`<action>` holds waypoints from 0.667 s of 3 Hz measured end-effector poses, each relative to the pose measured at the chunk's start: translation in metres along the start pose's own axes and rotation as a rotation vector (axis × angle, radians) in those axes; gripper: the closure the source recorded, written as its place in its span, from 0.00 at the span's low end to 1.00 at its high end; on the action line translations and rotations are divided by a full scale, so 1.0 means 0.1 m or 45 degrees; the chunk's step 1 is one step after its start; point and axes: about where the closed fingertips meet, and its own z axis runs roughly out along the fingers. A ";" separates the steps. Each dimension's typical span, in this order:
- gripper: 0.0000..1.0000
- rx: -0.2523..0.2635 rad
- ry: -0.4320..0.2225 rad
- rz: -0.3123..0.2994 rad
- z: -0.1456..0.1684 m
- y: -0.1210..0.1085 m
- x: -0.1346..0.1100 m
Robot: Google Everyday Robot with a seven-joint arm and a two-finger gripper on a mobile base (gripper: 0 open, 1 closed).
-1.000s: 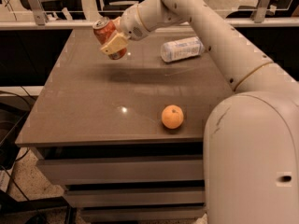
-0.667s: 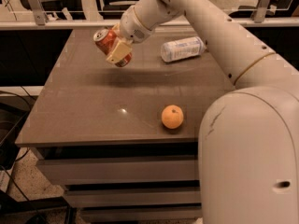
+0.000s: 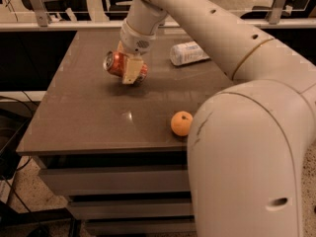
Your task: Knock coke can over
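Note:
The coke can (image 3: 117, 65) is red-orange with a silver top. It lies almost on its side, top pointing left, just above or on the brown table (image 3: 89, 117) at the back middle. My gripper (image 3: 130, 71) reaches down from the arm above and is shut on the coke can. One tan finger (image 3: 132, 72) crosses the front of the can; the other is hidden behind it. I cannot tell whether the can touches the table.
A clear plastic bottle (image 3: 188, 53) with a white label lies on its side right of the can. An orange (image 3: 181, 123) sits near the table's front edge. My large arm (image 3: 247, 132) blocks the right side. A railing and chairs stand behind the table.
The gripper has moved down and toward the table's middle with the can in it. The can has tipped from tilted to nearly horizontal.

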 end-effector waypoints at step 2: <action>0.82 -0.061 0.149 -0.061 0.11 0.08 0.11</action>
